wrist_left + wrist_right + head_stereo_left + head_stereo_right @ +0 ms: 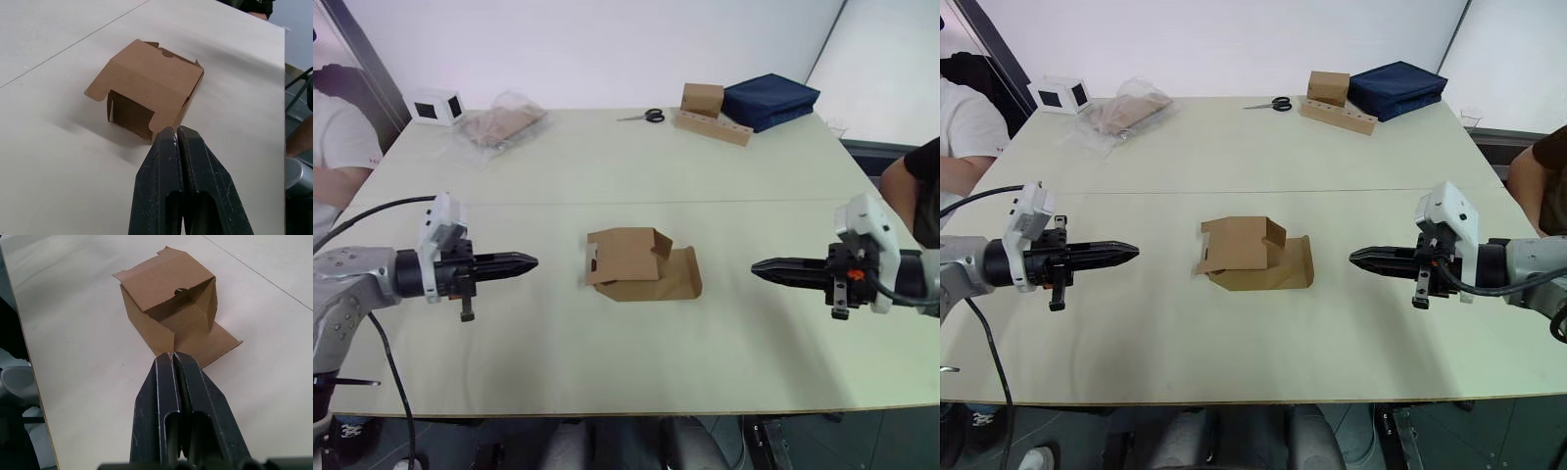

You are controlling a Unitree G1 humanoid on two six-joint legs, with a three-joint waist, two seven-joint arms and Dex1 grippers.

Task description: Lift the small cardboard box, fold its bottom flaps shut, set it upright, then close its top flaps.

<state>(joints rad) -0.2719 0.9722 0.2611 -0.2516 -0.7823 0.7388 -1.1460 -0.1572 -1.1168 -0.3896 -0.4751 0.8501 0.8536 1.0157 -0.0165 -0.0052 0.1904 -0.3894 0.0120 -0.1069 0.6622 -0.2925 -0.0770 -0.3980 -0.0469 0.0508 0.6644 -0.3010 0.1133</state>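
Observation:
The small cardboard box lies on its side at the middle of the table, both ends open. One top flap lies flat on the table toward my right; a tab notch shows on another flap. Short bottom flaps stick out on the side facing my left. My left gripper is shut and empty, level with the box and a short gap to its left. My right gripper is shut and empty, pointing at the box from the right, also apart from it.
At the back stand a brown cube on a holed cardboard strip, a dark blue bag, scissors, a plastic bag and a white box with dark windows. People sit at the left and right table ends.

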